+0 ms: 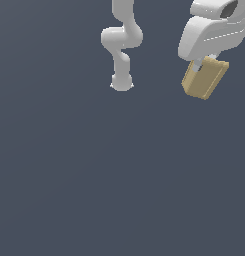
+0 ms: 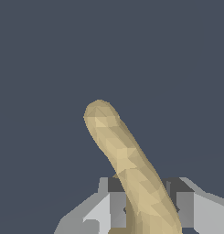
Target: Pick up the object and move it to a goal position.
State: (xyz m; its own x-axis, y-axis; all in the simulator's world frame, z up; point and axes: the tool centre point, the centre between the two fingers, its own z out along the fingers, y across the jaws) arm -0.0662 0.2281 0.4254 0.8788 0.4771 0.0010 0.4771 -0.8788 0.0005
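Observation:
The object is a tan, blocky piece hanging tilted under the white gripper at the upper part of the exterior view's right, well above the floor. In the wrist view the object runs as a long tan rounded shape out from between the two fingers, which press on it from both sides. The gripper is shut on the object. One fingertip shows in front of the object in the exterior view; the other is hidden behind it.
The arm's white base and lower links stand at the top middle of the exterior view. A plain dark grey floor lies under everything.

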